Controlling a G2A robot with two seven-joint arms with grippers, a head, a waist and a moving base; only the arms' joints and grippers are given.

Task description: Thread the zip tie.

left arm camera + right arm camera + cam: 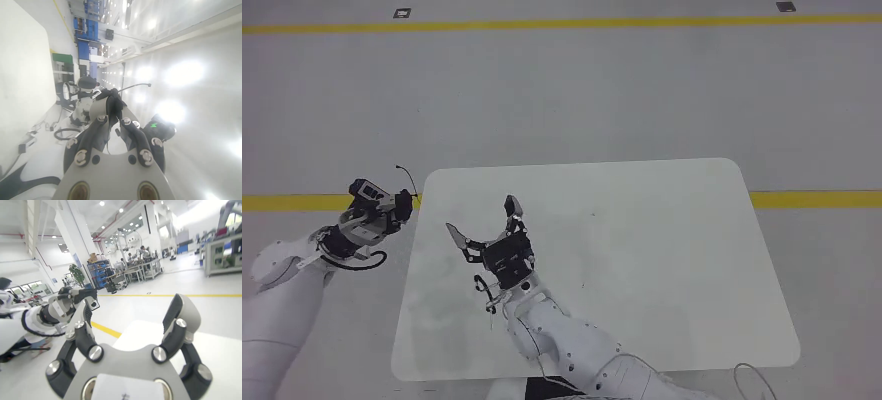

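The thin black plastic zip tie (132,86) is pinched in the clenched left gripper (111,94), just past the nine o'clock edge of the white rounded table (642,250); the right gripper (482,220) hangs spread wide and empty over the table, at the left one's four o'clock; risks: the whippy strip may bend away on contact, or slip free and fall beside the table

This is a big factory-style robotics workshop. It has a wide pale floor (562,100) marked with yellow lines (542,24) and a high ceiling with rows of lamps (102,203) and red pipes (11,234). There are thick white pillars (75,247), racks of blue storage bins (99,273), and workbenches (151,265) loaded with equipment.
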